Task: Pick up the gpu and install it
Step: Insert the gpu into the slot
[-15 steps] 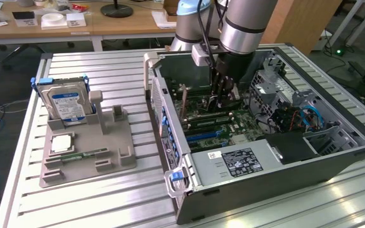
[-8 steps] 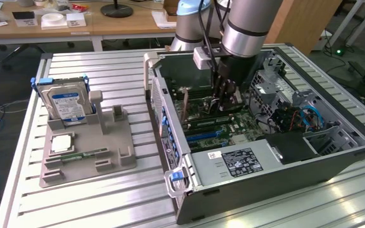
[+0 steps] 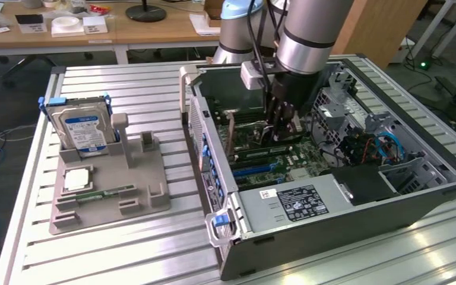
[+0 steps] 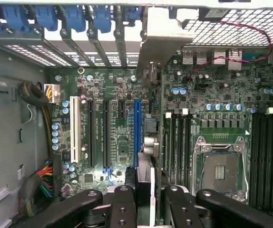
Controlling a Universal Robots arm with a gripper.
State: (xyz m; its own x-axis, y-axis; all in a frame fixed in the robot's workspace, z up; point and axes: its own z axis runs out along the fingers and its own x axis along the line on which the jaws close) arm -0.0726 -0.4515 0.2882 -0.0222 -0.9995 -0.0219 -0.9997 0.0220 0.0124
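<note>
My gripper (image 3: 279,126) reaches down into the open computer case (image 3: 418,196), over the motherboard (image 4: 112,142). It is shut on the gpu (image 4: 146,183), a thin card seen edge-on between the two black fingers (image 4: 122,206). The card runs from my gripper (image 4: 147,197) to its silver end bracket (image 4: 156,45), which reaches the row of rear slot openings with blue latches. In the exterior view the gpu (image 3: 234,135) stands upright just inside the case's rear wall. The card's edge lies along the long blue slot (image 4: 136,128); whether it is seated in the slot I cannot tell.
A grey holder tray (image 3: 105,205) on the slatted table holds a silver hard drive with a blue label (image 3: 85,129) and a narrow green memory stick (image 3: 101,194). Inside the case are the power supply (image 3: 295,202), cable bundles (image 4: 39,180), the CPU socket (image 4: 219,166) and memory slots (image 4: 265,161).
</note>
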